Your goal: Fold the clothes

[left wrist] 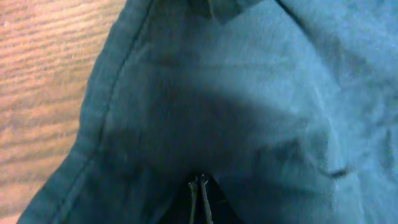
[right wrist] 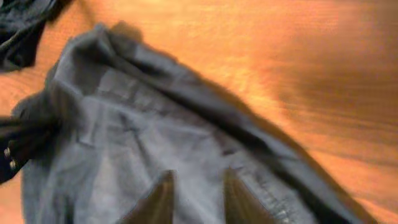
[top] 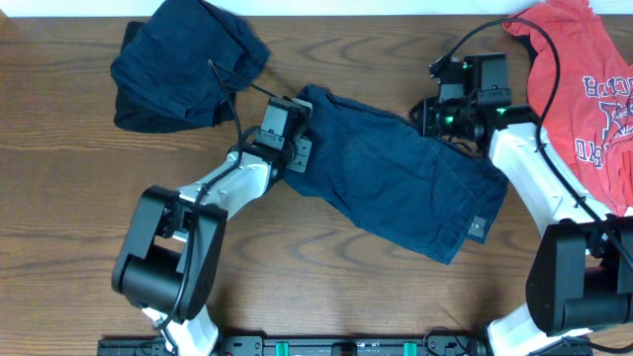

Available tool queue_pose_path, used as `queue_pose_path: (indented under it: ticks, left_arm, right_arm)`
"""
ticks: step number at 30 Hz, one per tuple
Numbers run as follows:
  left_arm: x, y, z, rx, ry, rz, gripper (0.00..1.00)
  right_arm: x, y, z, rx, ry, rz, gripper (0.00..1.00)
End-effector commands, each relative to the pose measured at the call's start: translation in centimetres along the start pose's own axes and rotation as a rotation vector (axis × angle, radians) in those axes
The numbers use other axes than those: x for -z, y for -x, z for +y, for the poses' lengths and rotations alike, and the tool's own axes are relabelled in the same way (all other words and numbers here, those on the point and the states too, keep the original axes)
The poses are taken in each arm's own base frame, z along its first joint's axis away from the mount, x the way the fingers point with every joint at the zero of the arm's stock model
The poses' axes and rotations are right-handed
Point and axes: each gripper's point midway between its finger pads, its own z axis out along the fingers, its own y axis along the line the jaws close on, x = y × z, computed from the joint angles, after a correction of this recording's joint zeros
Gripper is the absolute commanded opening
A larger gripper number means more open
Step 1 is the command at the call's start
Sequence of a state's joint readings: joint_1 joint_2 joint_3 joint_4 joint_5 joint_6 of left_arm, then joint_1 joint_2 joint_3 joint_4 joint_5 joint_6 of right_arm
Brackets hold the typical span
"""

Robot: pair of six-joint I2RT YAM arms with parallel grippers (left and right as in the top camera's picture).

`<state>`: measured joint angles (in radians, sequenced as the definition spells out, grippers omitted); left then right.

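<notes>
**Shorts laid out, one end pinned, the other let go**

Closest to the arms' bases, the wooden bench [top: 326, 287] is bare wood, which leaves room to fold toward the robot. Past that strip lie the navy shorts [top: 396, 188], mostly flat and slanting from upper left to lower right. A small pale tag shows at their near right corner.

The left gripper [left wrist: 200, 190] sits at the shorts' left end. It is clenched, its tips pressed together, and dark cloth fills the wrist view right down to them. It seems to be nipping a fold of that end, probably to anchor the garment so it cannot slide while the other side is worked.

The right gripper [right wrist: 200, 196] is at the far right edge of the shorts. It is released, with the fingers standing apart and the cloth lying slack beneath them, so it grips nothing. The doubled hem running away from it suggests it is placed to take that edge.

Farther back, at the far left, lies a crumpled heap of navy garments [top: 183, 64]. At the far right a red-orange T-shirt [top: 584, 89] with printed lettering is spread out. Both lie clear of the shorts, apparently waiting their turn, and the shorts are already folded, one leg over the other.
</notes>
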<state>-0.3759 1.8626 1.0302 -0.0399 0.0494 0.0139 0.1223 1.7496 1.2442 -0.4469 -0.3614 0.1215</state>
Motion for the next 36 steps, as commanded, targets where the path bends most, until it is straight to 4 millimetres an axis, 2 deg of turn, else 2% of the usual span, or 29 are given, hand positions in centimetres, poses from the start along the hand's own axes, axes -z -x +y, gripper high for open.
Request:
queue_pose_path:
  ticks: [1, 8, 11, 14, 22, 27, 32, 36]
  left_arm:
    - [3.8, 3.2, -0.4, 0.028, -0.016, -0.076, 0.07]
    - [9.0, 4.2, -0.4, 0.030, -0.016, -0.076, 0.17]
    - [10.0, 4.1, -0.4, 0.030, -0.016, -0.073, 0.22]
    - [10.0, 4.0, 0.1, 0.048, -0.008, -0.069, 0.25]
    - [9.8, 3.0, 3.3, 0.118, 0.036, -0.031, 0.27]
    - [9.8, 1.4, 3.0, 0.128, 0.014, 0.036, 0.29]
    - [9.9, 1.1, 3.0, 0.132, 0.015, 0.050, 0.31]
    - [9.9, 1.0, 3.0, 0.140, 0.015, 0.054, 0.39]
  right_arm:
    - [0.6, -0.9, 1.0, -0.008, 0.028, 0.040, 0.42]
    - [4.8, -5.1, 0.3, -0.077, -0.072, 0.189, 0.62]
    - [6.7, -7.1, -0.5, -0.089, -0.159, 0.260, 0.71]
    - [7.6, -9.0, -1.0, -0.095, -0.214, 0.333, 0.74]
    - [6.7, -11.1, -0.4, -0.103, -0.237, 0.422, 0.75]
    - [6.3, -13.2, -0.6, -0.140, -0.251, 0.486, 0.76]
    - [5.8, -15.3, -1.3, -0.183, -0.275, 0.524, 0.76]
    - [5.2, -17.2, -2.2, -0.203, -0.304, 0.548, 0.77]
